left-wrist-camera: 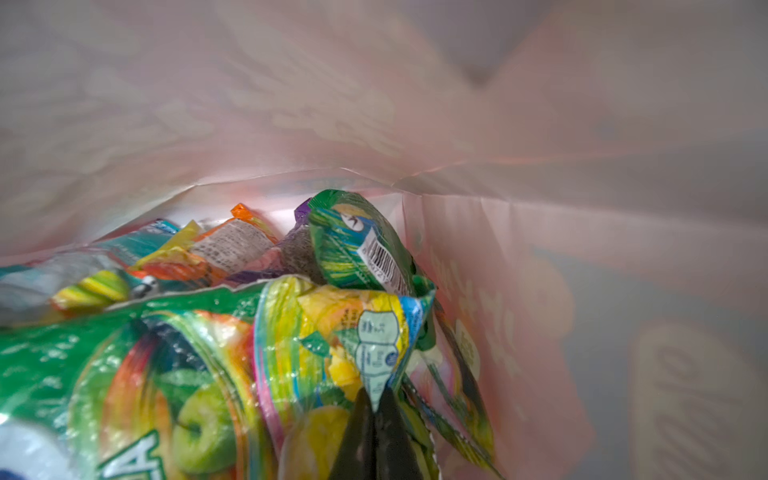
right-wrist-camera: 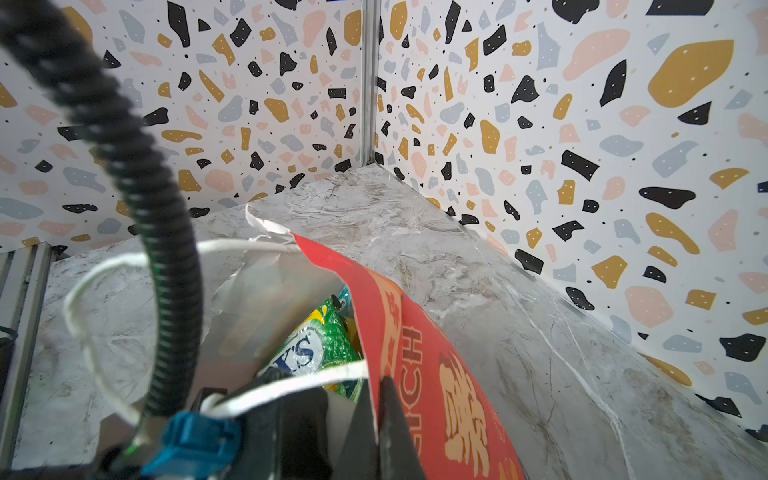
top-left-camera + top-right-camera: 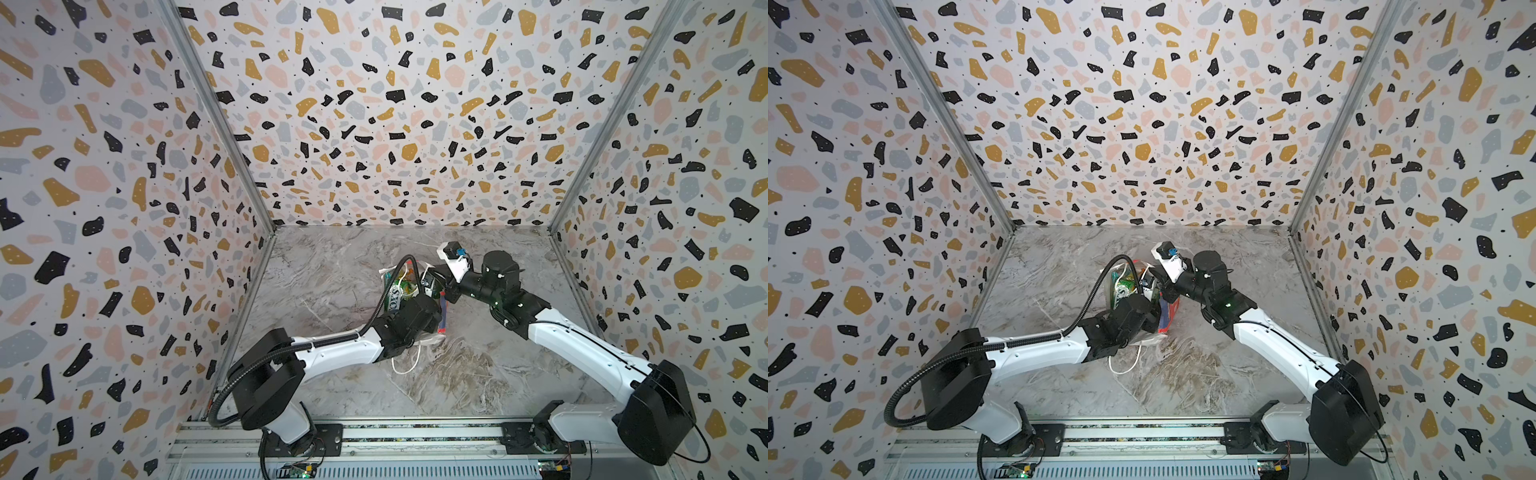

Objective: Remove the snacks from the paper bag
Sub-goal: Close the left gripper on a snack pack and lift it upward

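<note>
The red paper bag stands mid-table, its red side showing in both top views. My right gripper is shut on the bag's upper rim, one finger inside and one outside. My left gripper reaches down into the bag and is shut on a corner of a green-yellow FOX'S packet. Behind that packet, against the pale lining, lie a second green packet, a purple one, an orange one, a yellow one and a teal one. In both top views green snacks show in the bag's mouth.
A white cord handle trails from the bag onto the marble table toward the front. The left arm's black hose arches over the bag. Patterned walls close the left, back and right sides; a metal rail runs along the front.
</note>
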Available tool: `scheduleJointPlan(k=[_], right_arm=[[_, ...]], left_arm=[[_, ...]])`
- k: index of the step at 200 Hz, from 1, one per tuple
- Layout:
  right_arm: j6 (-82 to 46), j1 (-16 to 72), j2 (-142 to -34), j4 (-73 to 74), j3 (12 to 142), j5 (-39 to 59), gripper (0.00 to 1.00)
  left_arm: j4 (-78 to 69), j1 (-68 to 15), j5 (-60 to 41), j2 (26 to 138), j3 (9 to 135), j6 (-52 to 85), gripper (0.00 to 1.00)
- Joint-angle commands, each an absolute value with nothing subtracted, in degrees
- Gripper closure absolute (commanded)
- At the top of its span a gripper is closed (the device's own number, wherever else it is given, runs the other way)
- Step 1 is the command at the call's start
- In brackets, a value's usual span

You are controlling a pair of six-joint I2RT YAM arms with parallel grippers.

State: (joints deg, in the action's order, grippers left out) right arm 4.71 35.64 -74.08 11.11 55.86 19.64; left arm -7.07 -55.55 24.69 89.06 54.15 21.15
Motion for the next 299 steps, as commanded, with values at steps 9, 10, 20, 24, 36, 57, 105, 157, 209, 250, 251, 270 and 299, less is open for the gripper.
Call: scheduleJointPlan(k=[9, 10, 20, 24, 36, 57, 105, 157, 209, 250, 251, 270, 299], right_arm=[[3.96, 35.54, -71.01, 15.53, 56.1, 20.13, 1.0], [3.96, 35.52, -71.01, 15.54, 56.09, 20.13, 1.0], [3.96, 35.51, -70.97, 15.5, 56.07, 20.09, 1.0], [3.91, 35.42, -70.99, 15.42, 56.2, 20.12, 1.0], [3.93, 35.31, -70.95, 15.47, 56.34, 20.14, 1.0], [3.89, 35.1, -70.93, 15.52, 56.0, 20.05, 1.0], [3.62, 34.56, -70.91, 15.86, 55.6, 19.82, 1.0], [2.03, 33.6, -70.91, 16.24, 55.77, 19.52, 1.0], [-0.17, 32.26, -70.49, 16.66, 55.9, 18.76, 1.0], [-0.63, 31.91, -70.73, 16.61, 56.1, 18.03, 1.0], [-0.62, 31.91, -70.78, 16.61, 56.09, 18.02, 1.0], [-0.81, 31.72, -70.83, 16.59, 55.99, 17.91, 1.0], [-0.97, 31.59, -70.84, 16.52, 56.09, 17.8, 1.0]], left_arm=[[-7.11, -55.03, 27.73, 83.78, 53.38, 17.82, 1.0], [-7.07, -55.02, 27.71, 83.6, 53.36, 17.79, 1.0], [-6.94, -55.06, 27.46, 82.38, 53.02, 17.31, 1.0], [-6.99, -55.03, 27.09, 81.93, 52.87, 16.87, 1.0], [-6.59, -55.02, 26.3, 80.62, 52.73, 16.2, 1.0], [-5.55, -55.03, 24.29, 77.91, 52.09, 15.03, 1.0], [-4.47, -54.89, 23.38, 68.39, 48.6, 9.94, 1.0], [-3.27, -53.3, 18.57, 58.46, 46.06, 4.49, 1.0], [-3.81, -50.02, 13.02, 49.62, 44.71, 1.04, 1.0], [-4.27, -48.13, 8.59, 46.41, 48.2, -0.35, 1.0], [-4.29, -48.06, 8.56, 46.41, 48.32, -0.35, 1.0], [-4.85, -47.18, 8.22, 45.6, 49.92, -0.35, 1.0], [-3.32, -46.15, 9.52, 45.09, 53.83, -0.68, 1.0]])
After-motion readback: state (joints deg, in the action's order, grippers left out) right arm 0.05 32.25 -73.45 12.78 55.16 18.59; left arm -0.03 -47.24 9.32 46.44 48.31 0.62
